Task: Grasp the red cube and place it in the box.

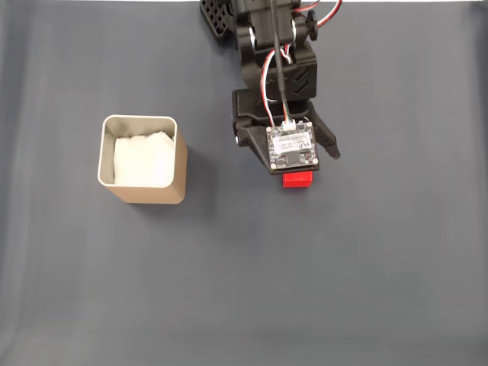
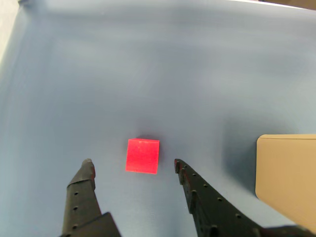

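Looking through the wrist view, we see the hand [image 2: 132, 166] spread wide, gripping nothing, its two black fingers [image 2: 81, 190] flanking the red cube [image 2: 142, 156], which lies flat on the blue-grey tabletop [image 2: 148, 74] just beyond the tips. The tan box [image 2: 286, 177] sits at 3 o'clock of the cube. In the fixed view, we find the cube [image 1: 298, 180] peeking out beneath the wrist's circuit board [image 1: 292, 147], and the box [image 1: 143, 192], white-lined, at 9 o'clock, well apart.

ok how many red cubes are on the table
1. The red cube lies on the blue-grey table between the open gripper's fingertips in the wrist view; in the fixed view the arm partly covers it, right of the box.
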`<action>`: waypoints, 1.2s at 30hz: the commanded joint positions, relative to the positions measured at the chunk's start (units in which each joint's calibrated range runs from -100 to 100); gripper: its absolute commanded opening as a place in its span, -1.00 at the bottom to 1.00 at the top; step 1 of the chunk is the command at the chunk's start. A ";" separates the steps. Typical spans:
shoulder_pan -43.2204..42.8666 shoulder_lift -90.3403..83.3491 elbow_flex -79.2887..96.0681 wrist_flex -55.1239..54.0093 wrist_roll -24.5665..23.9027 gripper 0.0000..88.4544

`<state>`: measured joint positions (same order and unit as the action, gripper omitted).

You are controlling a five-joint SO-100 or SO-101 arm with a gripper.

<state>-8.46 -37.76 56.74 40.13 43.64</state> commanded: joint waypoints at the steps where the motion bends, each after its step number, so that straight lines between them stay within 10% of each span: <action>1: 0.33 0.16 0.23 -1.52 0.00 -0.10; 36: -1.38 6.39 3.61 -8.33 -1.61 -0.11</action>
<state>-9.43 -31.52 63.11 32.49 42.37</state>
